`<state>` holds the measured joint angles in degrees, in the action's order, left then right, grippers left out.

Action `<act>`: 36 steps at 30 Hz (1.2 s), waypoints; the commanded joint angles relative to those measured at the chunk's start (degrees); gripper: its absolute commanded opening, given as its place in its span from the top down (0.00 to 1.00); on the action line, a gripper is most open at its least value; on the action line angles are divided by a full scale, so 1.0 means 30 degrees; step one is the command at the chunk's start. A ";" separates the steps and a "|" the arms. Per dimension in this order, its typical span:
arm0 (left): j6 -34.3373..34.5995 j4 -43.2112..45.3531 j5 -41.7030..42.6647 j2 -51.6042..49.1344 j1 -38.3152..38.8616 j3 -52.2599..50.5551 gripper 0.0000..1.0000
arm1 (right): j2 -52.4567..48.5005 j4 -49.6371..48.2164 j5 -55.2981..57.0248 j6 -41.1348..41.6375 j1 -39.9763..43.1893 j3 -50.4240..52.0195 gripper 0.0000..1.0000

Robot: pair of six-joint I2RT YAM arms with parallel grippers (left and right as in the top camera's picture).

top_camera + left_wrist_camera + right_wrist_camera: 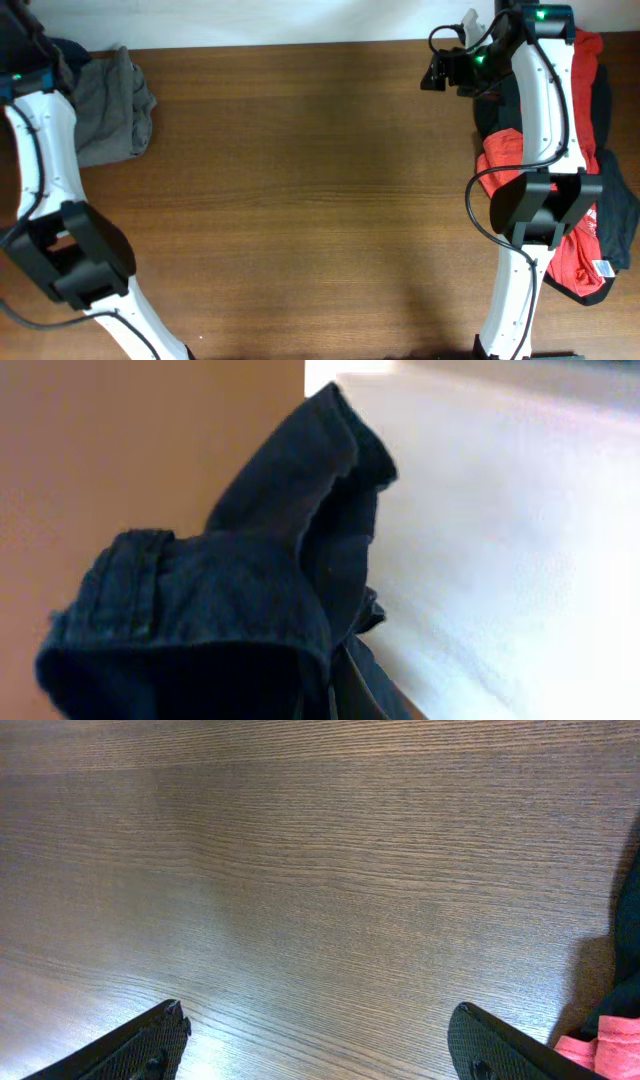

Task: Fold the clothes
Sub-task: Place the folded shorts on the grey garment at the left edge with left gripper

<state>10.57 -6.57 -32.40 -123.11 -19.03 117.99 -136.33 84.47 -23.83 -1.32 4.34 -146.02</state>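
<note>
The navy shorts (230,610) fill the left wrist view, blurred and cut off at the near edge (the left gripper's fingers are hidden behind them). Overhead, the right arm (545,110) covers part of the red T-shirt (575,255) at the right.

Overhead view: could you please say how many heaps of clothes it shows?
2: a grey-and-navy heap at the far-left corner, a red-and-black heap under the right arm; garments may be hidden within.

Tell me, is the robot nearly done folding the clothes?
Barely started. Nothing looks folded: the grey garment lies crumpled, and the red and black pile waits. The left fingers, hidden, seem pinched on the navy shorts; the right fingers hang open over the table.
</note>
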 commanded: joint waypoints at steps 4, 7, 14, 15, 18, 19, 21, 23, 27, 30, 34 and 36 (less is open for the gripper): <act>0.2273 0.0903 0.1552 -0.1494 0.0976 0.0437 1.00 | 0.0284 0.0080 0.0248 0.0022 -0.0066 0.0066 0.12; 0.2266 0.1421 0.1523 -0.1778 0.1588 0.0437 1.00 | 0.0284 0.0095 0.0240 0.0022 -0.0066 0.0066 0.12; 0.2259 -0.2965 0.1581 -0.1829 0.3126 0.0437 0.99 | 0.0284 0.0102 0.0248 0.0015 -0.0066 0.0066 0.12; 0.2259 -0.3548 0.1581 -0.1829 0.3169 0.0437 0.99 | 0.0284 0.0102 0.0248 0.0015 -0.0066 0.0066 0.12; 0.2259 -0.5537 0.1588 -0.1829 0.3184 0.0437 0.99 | 0.0284 0.0102 0.0335 -0.0306 -0.0066 0.0066 0.12; 0.2251 -0.6237 0.1588 -0.1829 0.3162 0.0437 0.98 | 0.0284 0.0117 0.0342 -0.0481 -0.0066 0.0066 0.12; 0.2237 -0.7766 0.1515 -0.1829 0.3147 0.0437 0.89 | 0.0284 0.0153 0.0546 -0.0474 -0.0066 0.0066 0.12; 0.2244 -0.8881 0.1530 -0.1821 0.3147 0.0437 0.87 | 0.0284 0.0211 0.0546 -0.0474 -0.0066 0.0066 0.12; 0.2244 -1.1293 0.1632 -0.1443 0.3177 0.0444 0.74 | 0.0284 0.0211 0.0546 -0.0474 -0.0066 0.0066 0.12; 0.2178 -1.2728 0.2630 -0.0641 0.3184 0.0444 0.71 | 0.0284 0.0211 0.0546 -0.0474 -0.0066 0.0066 0.11; 0.2164 -1.4520 0.4357 0.1239 0.3184 0.0444 0.59 | 0.0284 0.0219 0.0532 -0.0466 -0.0066 0.0066 0.11; 0.2106 -1.5475 0.4809 0.2346 0.3184 0.0444 0.58 | 0.0284 0.0299 0.0539 -0.0474 -0.0066 0.0066 0.11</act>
<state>17.12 -50.59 -22.48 -125.23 -9.45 118.50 -136.33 85.10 -22.96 -2.15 4.34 -146.02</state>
